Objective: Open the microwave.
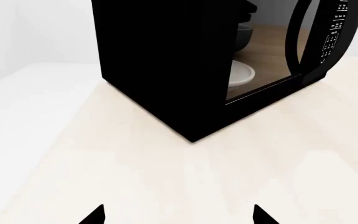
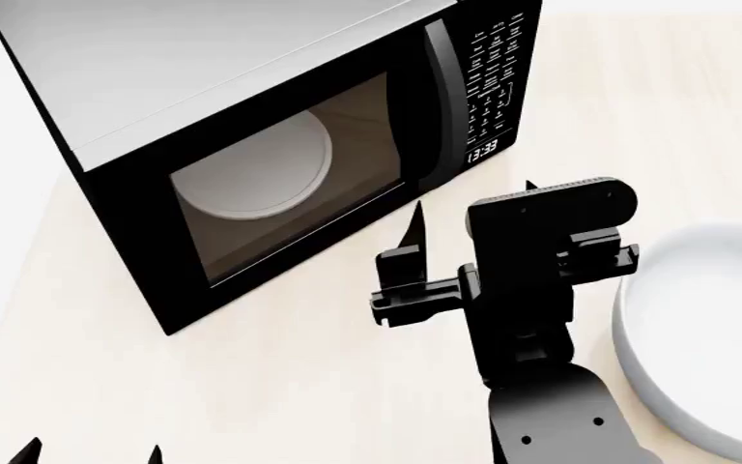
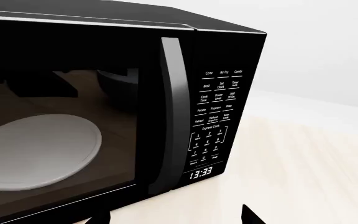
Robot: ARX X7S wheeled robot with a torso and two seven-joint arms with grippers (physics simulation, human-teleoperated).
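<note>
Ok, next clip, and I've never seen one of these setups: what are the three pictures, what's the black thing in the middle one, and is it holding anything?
These are simulator renders of a two-armed robot. The head view looks down from its head; the other two come from cameras near each gripper. The black thing is the right gripper, with its arm below it. It is open, holds nothing, and sits in front of the microwave, near the door handle. The door appears shut; the white turntable shows through the glass, and the clock reads 13:33. The left gripper shows only as two fingertips at the bottom edge, apart and empty, well back from the microwave. A white bowl also stands on the pale table, to the robot's right.
</note>
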